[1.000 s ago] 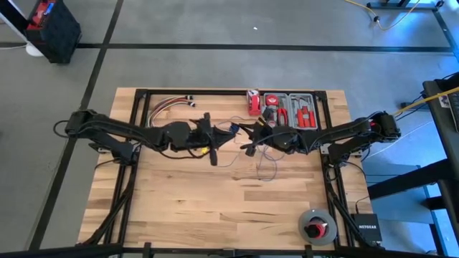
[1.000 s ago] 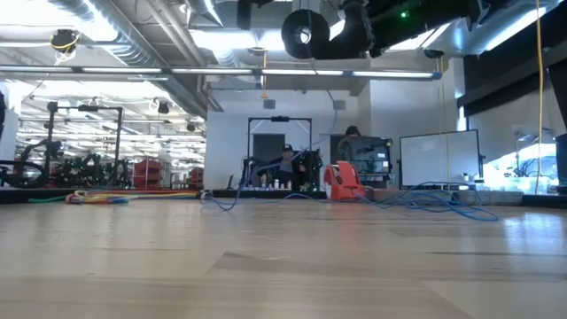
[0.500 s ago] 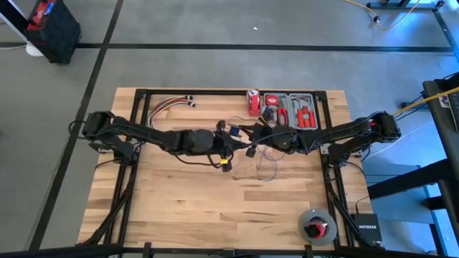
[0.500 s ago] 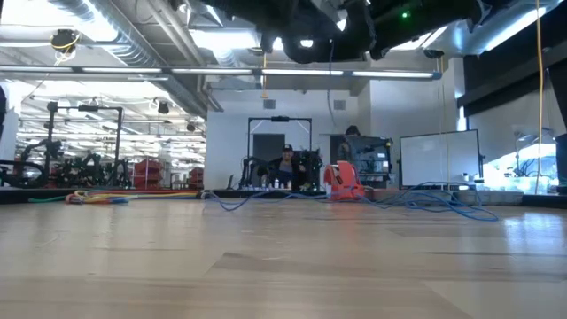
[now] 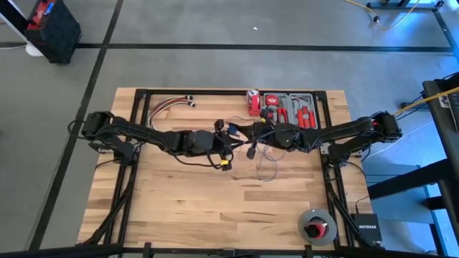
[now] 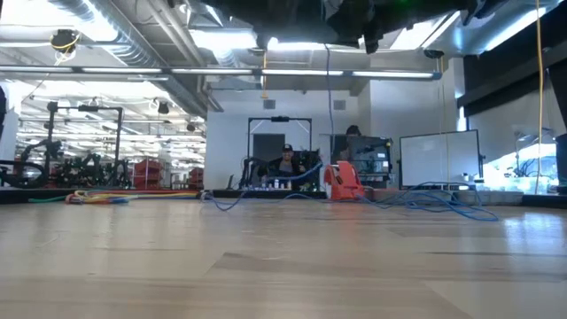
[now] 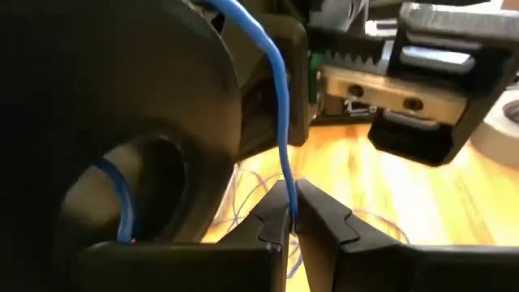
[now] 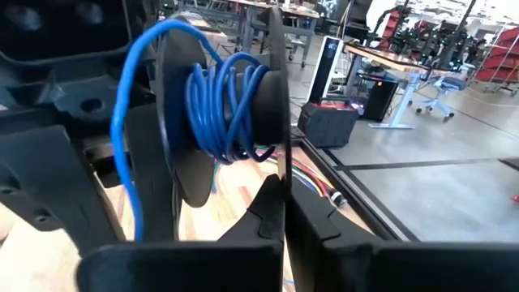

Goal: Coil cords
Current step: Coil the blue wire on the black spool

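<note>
The cord is a thin blue wire. Part of it is wound on the hub of a black spool held up over the table's far middle. Slack loops of it lie on the wood below. My left gripper is shut on the wire right beside the spool. My right gripper is shut on the spool. The two grippers nearly meet. In the low view a thin strand hangs down from the arms. My left gripper pinches a single strand of the blue wire between its two fingertips. The strand runs up from the fingers to the spool's rim, fairly straight. My right gripper pinches the thin edge of the spool's outer flange between its two fingers. The spool is lifted clear of the table, its flanges upright.
A grey case of red tools and a small red object stand at the far edge behind the grippers. A bundle of coloured wires lies far left. A grey reel sits at the near right corner.
My left gripper has moved toward the table's right edge, closing in on the right gripper and the spool. The spool has risen out of the low view's top edge.
</note>
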`<state>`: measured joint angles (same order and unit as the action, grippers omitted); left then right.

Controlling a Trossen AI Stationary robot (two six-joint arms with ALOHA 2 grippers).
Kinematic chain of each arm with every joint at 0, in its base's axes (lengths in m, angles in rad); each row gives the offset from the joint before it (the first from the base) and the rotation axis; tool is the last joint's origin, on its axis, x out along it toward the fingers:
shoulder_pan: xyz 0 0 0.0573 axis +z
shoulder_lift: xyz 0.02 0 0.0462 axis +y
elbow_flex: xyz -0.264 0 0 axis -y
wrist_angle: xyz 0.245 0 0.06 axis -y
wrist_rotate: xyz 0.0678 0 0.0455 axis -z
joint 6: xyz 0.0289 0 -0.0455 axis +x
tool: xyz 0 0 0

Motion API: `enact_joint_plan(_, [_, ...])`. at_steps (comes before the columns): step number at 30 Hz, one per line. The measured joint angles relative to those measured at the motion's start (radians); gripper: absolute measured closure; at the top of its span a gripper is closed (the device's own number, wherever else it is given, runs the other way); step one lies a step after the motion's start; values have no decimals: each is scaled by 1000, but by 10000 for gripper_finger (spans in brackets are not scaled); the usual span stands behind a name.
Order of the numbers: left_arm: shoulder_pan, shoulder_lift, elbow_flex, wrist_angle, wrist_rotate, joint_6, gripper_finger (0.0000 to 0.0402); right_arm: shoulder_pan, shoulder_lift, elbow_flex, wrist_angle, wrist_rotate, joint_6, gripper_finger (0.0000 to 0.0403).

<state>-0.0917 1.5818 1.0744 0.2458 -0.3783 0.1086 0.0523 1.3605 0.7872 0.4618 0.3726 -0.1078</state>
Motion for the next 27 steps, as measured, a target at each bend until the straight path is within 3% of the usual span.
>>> enact_joint_plan(4, [1,0,0,-63,-3,-1,379,1,1,0,2,0,10,402])
enact_joint_plan(13, [0,0,-1,-90,-1,-19,287,-1,1,0,8,1,7,402])
enact_joint_plan(27, [-2,-48,-2,-200,7,-19,279,-1,1,0,-9,0,-1,402])
